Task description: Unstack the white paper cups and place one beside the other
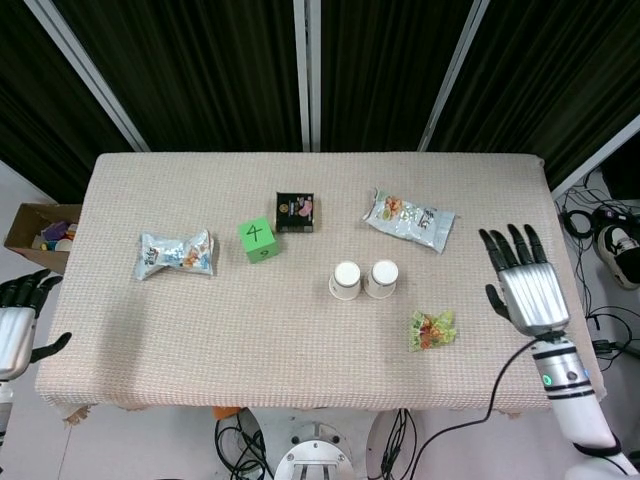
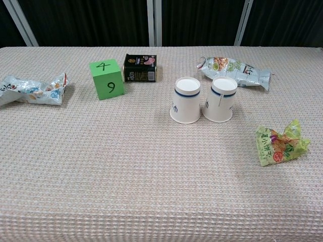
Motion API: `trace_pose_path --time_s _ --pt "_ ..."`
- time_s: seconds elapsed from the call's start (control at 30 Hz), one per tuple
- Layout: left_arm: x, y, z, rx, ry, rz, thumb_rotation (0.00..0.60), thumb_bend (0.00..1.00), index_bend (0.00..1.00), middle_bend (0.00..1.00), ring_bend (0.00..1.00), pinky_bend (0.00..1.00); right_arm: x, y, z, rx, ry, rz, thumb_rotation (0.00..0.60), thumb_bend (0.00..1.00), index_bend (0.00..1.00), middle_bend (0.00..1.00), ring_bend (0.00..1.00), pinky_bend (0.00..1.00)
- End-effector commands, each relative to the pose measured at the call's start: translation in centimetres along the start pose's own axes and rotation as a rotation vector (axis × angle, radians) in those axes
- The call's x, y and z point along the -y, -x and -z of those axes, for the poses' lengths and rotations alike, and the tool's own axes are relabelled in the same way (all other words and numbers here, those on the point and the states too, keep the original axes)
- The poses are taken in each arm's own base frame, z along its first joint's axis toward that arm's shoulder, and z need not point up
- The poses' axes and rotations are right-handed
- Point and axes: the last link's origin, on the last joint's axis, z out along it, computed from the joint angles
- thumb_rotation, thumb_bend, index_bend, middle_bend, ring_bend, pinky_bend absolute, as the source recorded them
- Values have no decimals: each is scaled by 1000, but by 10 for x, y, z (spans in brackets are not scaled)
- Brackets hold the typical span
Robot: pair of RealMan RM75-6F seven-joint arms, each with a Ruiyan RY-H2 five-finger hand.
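Observation:
Two white paper cups stand upside down side by side near the table's middle, touching: the left cup (image 1: 346, 280) (image 2: 185, 100) and the right cup (image 1: 381, 278) (image 2: 220, 99). My right hand (image 1: 525, 285) is open, fingers spread, over the table's right side and far from the cups. My left hand (image 1: 17, 328) shows at the left border of the head view, open and holding nothing. Neither hand appears in the chest view.
A green numbered cube (image 1: 258, 240) and a dark box (image 1: 295, 211) lie behind the cups. A silver snack bag (image 1: 409, 218) is at the back right, another (image 1: 176, 253) at the left. A green candy packet (image 1: 431, 330) lies front right.

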Motion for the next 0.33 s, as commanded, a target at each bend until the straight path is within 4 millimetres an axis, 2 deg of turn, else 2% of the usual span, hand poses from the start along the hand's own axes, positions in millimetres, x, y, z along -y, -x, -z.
trace_pose_path --time_s 0.03,0.17,0.33 --pt "11 0 10 4 -61 -15 600 150 199 129 130 163 -41 5 51 -50 70 -48 600 336 1 118 0 23" --pt "10 0 27 -27 -82 -2 600 150 199 129 131 163 -59 18 82 -77 115 -108 600 341 1 115 0 23" --pt "-3 1 45 -47 -50 40 600 150 199 129 131 163 -66 32 100 -82 117 -152 600 344 1 116 0 22"
